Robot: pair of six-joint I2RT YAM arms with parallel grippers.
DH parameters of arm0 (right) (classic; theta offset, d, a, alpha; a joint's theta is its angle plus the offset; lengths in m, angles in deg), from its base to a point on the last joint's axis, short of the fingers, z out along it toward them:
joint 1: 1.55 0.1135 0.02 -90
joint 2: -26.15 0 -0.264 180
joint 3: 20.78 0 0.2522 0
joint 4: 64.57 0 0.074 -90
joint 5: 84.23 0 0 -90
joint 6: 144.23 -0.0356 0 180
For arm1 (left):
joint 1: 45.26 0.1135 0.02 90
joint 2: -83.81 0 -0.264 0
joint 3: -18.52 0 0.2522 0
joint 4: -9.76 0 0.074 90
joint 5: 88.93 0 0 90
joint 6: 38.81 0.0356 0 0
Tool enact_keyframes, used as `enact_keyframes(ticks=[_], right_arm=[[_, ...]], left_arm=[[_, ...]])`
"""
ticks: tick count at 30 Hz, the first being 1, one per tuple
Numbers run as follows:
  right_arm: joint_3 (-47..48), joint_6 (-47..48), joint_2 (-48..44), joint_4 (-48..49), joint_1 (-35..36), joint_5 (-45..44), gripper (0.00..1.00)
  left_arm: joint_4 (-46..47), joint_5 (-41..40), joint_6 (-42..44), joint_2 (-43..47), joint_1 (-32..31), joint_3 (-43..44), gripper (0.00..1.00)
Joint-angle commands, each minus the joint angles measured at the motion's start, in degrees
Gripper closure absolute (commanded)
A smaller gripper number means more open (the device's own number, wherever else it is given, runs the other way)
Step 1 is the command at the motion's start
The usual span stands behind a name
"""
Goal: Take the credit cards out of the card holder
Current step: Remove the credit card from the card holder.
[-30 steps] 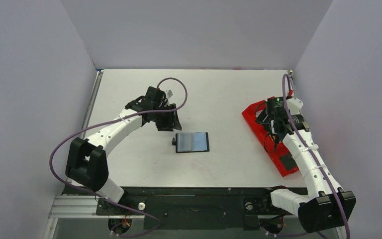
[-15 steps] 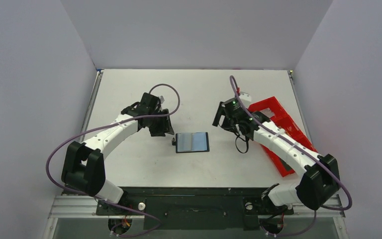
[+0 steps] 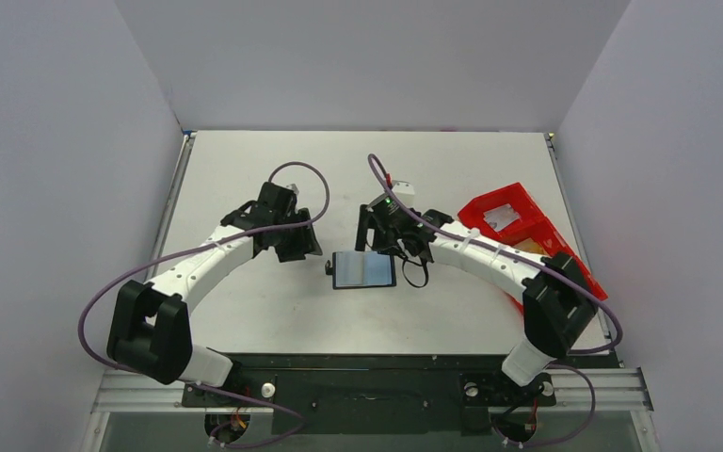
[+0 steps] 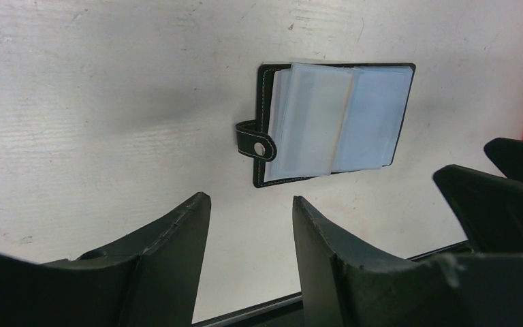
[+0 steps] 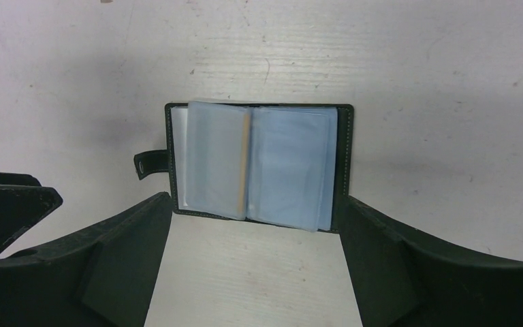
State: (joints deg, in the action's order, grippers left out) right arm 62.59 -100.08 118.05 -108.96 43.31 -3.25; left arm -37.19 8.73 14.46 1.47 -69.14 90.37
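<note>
Starting the extraction: the holder [image 3: 364, 269] lies open on the table [image 3: 245, 169], cards [image 5: 244, 163] not yet out. Right gripper [image 5: 255, 262] hangs over it, left gripper [image 4: 248, 231] just beside, both parted and empty. Next: pin the holder, pinch a card edge.

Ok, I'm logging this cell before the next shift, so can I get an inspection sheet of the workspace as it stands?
Surface: white table, lightly scuffed.
Job's things: card holder lies open mid-table, clear sleeves facing up, tab unfastened; no card seen outside it.
Clutter: red tray at the right side; contents unclear.
Grippers: left gripper open, empty, beside the holder; right gripper open wide at the holder, gripping nothing.
Cables: purple cables loop above both wrists.
Surroundings: plain grey walls on three sides.
</note>
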Motion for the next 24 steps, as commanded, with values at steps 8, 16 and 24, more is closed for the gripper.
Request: enact_keyframes(ticks=[8, 16, 24], right_arm=[[6.71, 0.64, 9.44, 2.65, 4.41, 0.72, 0.15], [9.67, 0.73, 14.88, 1.12, 6.05, 0.19, 0.19], [9.72, 0.10, 18.57, 0.54, 6.54, 0.06, 0.30]], left_arm=[[1.06, -1.92, 0.38, 3.47, 2.85, -1.35, 0.55], [0.78, -0.86, 1.01, 3.34, 3.44, -1.48, 0.55], [1.88, -0.15, 0.62, 3.09, 3.49, -2.13, 0.55]])
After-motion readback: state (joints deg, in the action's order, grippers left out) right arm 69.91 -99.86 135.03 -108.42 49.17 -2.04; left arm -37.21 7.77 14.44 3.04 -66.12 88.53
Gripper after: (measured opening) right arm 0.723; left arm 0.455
